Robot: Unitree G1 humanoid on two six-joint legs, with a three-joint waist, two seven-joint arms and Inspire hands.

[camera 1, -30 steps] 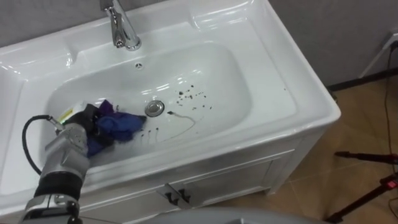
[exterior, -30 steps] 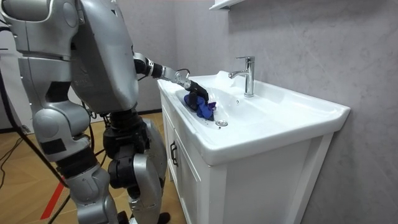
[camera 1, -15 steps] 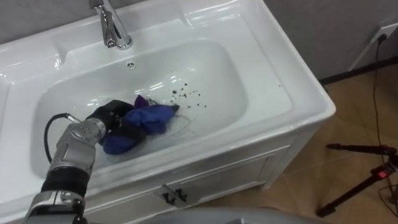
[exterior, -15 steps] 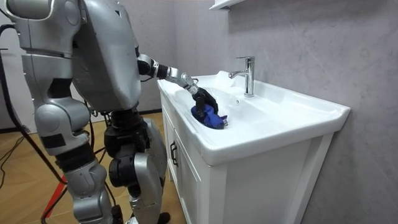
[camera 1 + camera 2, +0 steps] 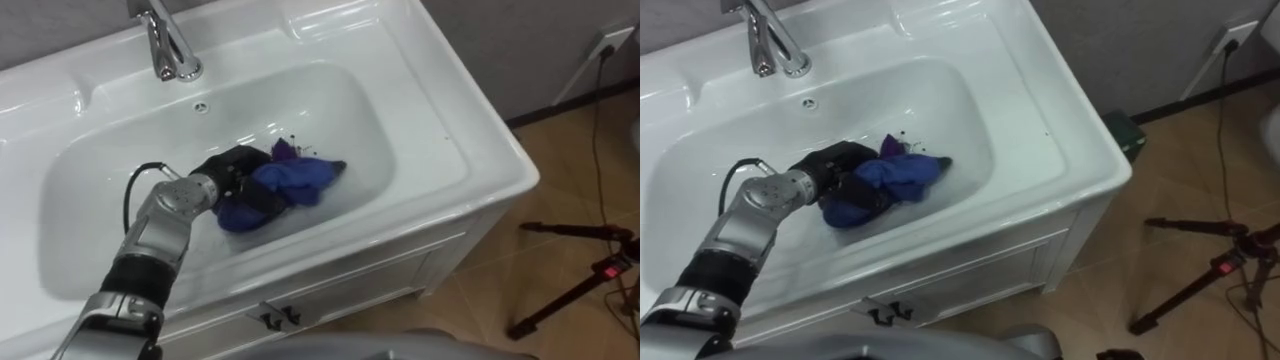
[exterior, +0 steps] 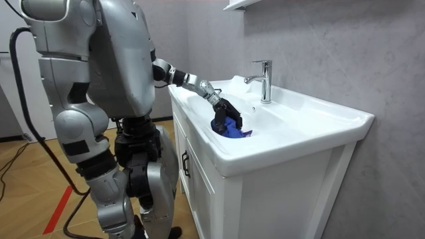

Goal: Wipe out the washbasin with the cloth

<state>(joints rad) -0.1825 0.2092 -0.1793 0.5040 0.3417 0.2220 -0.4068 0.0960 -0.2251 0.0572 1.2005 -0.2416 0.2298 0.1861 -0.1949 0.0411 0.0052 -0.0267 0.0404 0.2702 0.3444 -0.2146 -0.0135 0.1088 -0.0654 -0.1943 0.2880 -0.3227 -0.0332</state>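
Note:
A white basin (image 5: 452,128) with a chrome faucet (image 5: 166,46) at its back stands before me. Down in the bowl, near its middle, my left hand (image 5: 233,174) is shut on a crumpled blue cloth (image 5: 291,181), which is pressed to the bowl's floor. The cloth bunches out to the right of the dark fingers. A few dark specks (image 5: 293,139) show just behind it. In the room view I stand at the basin's (image 6: 292,143) side with the left arm stretched in, the hand (image 6: 224,109) above the cloth (image 6: 233,130). The drain is hidden under the cloth and hand.
An overflow hole (image 5: 203,107) sits below the faucet. Cabinet doors with dark handles (image 5: 277,316) are under the basin. On the wooden floor to the right lie black tripod legs (image 5: 568,272). A wall socket (image 5: 607,41) with a cable is at the far right.
My left hand has dragged the blue cloth rightward along the bowl's floor, from its left part over the drain and the dark streaks. The view has also shifted slightly.

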